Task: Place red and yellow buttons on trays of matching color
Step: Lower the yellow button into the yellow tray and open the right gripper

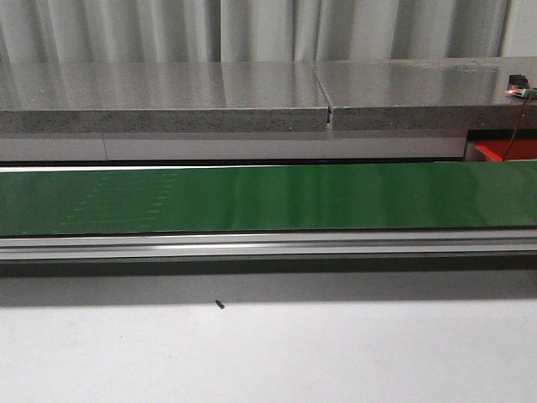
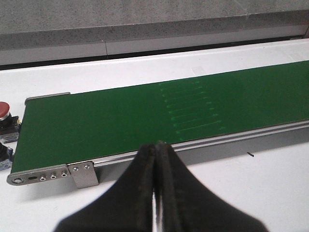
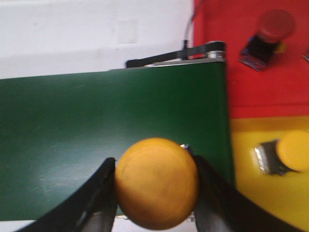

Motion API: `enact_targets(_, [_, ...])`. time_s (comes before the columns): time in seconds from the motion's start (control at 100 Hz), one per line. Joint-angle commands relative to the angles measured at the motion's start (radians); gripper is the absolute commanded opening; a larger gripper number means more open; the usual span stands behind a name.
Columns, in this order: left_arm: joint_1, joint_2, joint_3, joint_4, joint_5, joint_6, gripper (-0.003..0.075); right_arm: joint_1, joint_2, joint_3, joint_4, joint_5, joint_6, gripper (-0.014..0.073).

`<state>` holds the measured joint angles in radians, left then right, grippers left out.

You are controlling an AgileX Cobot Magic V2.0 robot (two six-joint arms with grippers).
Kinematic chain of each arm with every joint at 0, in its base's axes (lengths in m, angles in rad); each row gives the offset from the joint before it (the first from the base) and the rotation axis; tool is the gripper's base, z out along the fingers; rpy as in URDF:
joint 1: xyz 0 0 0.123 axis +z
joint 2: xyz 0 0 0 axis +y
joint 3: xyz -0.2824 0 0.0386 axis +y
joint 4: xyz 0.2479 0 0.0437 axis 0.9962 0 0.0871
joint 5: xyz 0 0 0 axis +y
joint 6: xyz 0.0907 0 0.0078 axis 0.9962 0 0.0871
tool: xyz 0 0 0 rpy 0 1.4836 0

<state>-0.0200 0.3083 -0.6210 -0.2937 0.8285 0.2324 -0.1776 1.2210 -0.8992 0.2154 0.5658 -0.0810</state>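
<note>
A yellow button (image 3: 157,182) fills the right wrist view, clamped between the black fingers of my right gripper (image 3: 155,186), which hangs over the green conveyor belt (image 3: 106,140) near its end. Beside that end lie a red tray (image 3: 251,87) with a red button (image 3: 270,31) on it and a yellow tray (image 3: 251,193) holding another yellow button (image 3: 289,152). My left gripper (image 2: 156,147) is shut with nothing in it, above the white table just short of the belt (image 2: 145,111). Another red button (image 2: 4,112) sits off the belt's end. Neither gripper shows in the front view.
The belt (image 1: 268,197) runs across the whole front view with a metal rail (image 1: 268,245) along its near side. Behind it stands a grey stone-like counter (image 1: 168,96). A corner of the red tray (image 1: 506,149) shows at far right. A small black speck (image 1: 219,304) lies on the white table.
</note>
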Motion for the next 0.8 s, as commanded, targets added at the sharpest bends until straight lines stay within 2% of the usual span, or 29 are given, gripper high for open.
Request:
enact_targets(0.0, [-0.004,0.011,-0.026,-0.024,-0.066,-0.004,-0.0020,-0.069,-0.055,0.001,-0.030,-0.047,0.064,0.0048])
enact_targets(0.3, [-0.004,0.011,-0.026,-0.024,-0.066,-0.004,-0.0020,-0.203,-0.140,0.175,-0.049,-0.056,0.113,0.0048])
enact_targets(0.58, [-0.004,0.011,-0.026,-0.024,-0.066,-0.004,-0.0020,-0.211,-0.144,0.319,-0.049,-0.173,0.118,0.0048])
enact_targets(0.79, [-0.004,0.011,-0.026,-0.024,-0.066,-0.004,-0.0020,-0.230,-0.071,0.367,-0.049,-0.271,0.118,0.0048])
